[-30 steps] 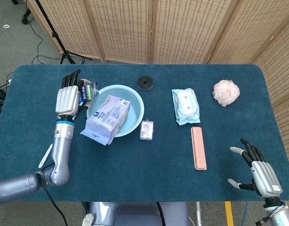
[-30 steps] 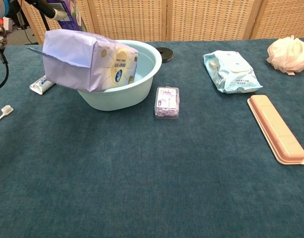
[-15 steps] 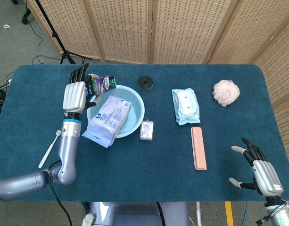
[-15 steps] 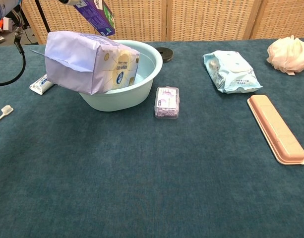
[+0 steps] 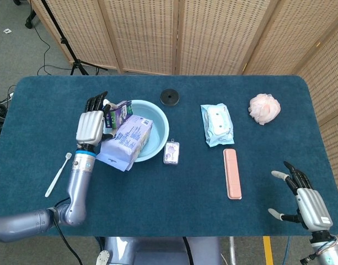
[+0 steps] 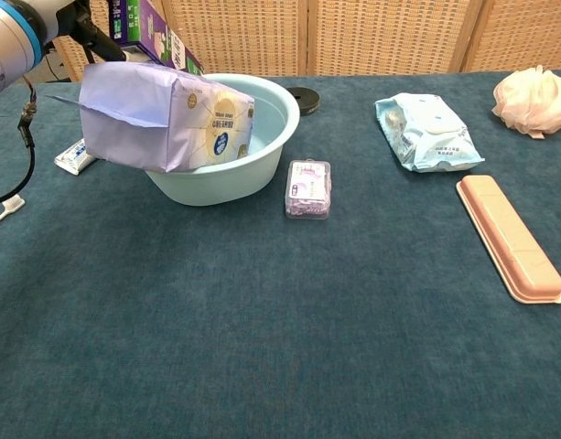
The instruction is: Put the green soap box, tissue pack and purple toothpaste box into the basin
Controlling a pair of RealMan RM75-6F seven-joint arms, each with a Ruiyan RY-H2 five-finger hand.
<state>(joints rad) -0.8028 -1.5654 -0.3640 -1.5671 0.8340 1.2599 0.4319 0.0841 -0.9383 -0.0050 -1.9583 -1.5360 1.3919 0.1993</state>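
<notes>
My left hand (image 5: 91,125) grips the purple toothpaste box (image 5: 120,112) at the left rim of the light blue basin (image 5: 157,124). In the chest view the box (image 6: 145,25) stands upright just behind the tissue pack (image 6: 161,114), with my left arm (image 6: 10,41) at the top left. The lavender tissue pack (image 5: 126,141) leans over the basin's front-left rim, half in and half out. My right hand (image 5: 305,202) hovers near the table's front right corner, fingers spread and holding nothing.
A small clear box (image 5: 171,152) lies right of the basin. A blue wipes pack (image 5: 217,124), a pink case (image 5: 231,173) and a pink loofah (image 5: 264,107) lie further right, a black disc (image 5: 169,96) behind the clear box. A toothbrush (image 5: 58,174) and a white tube (image 6: 76,155) lie left.
My left hand has shifted the toothpaste box slightly at the basin's left rim and lowered it a little. The right hand stayed put.
</notes>
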